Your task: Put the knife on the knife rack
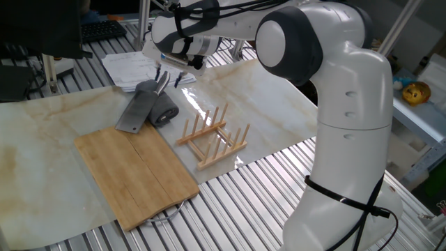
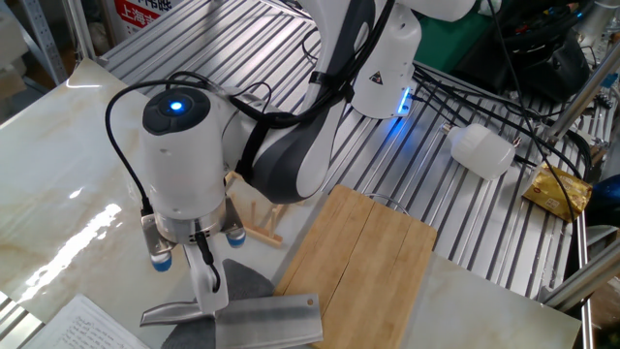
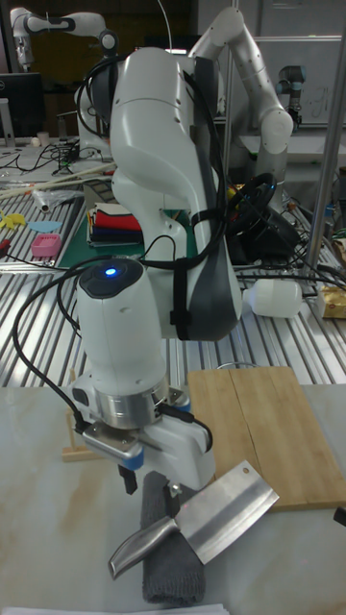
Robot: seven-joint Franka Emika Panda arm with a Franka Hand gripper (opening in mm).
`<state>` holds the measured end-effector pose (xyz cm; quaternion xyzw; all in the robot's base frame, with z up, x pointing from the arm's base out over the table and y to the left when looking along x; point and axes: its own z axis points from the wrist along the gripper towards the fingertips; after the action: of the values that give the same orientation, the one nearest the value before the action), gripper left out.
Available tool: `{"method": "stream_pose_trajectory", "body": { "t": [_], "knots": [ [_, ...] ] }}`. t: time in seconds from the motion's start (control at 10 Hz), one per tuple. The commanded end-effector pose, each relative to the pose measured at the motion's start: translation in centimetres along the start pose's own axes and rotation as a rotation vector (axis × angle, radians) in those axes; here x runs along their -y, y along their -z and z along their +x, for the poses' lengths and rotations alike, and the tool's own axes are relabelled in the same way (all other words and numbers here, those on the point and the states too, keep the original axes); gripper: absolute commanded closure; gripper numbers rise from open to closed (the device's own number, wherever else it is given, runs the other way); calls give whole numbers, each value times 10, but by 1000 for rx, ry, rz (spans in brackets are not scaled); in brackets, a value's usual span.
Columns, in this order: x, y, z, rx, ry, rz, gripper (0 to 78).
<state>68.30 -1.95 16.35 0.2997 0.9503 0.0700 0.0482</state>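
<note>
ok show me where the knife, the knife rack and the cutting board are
knife (image 3: pixel 227 519), tall fixed view, middle of the blade
knife rack (image 1: pixel 214 137), one fixed view, among its pegs
cutting board (image 1: pixel 136 174), one fixed view, centre of the top
</note>
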Motion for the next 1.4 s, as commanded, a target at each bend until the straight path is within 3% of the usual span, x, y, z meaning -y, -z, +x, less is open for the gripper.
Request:
{"method": "stream_pose_trajectory", "body": {
  "t": [0.1,0.4,0.5,0.6,0.7,0.9,1.2,1.4],
  "knots": [
    [-1,-1,-3,10,-3,-8,1],
    [-1,-1,-3,10,-3,-8,1],
    [-1,-1,-3,19,-59,5,1],
    [-1,-1,-3,-29,-113,-6,1],
    [-1,-1,-3,-51,-132,-21,1],
    [-1,-1,-3,-74,-139,-6,1],
    [-1,-1,-3,-77,-151,-17,1],
    [-5,-9,-3,-59,-169,-25,1]
  ]
}}
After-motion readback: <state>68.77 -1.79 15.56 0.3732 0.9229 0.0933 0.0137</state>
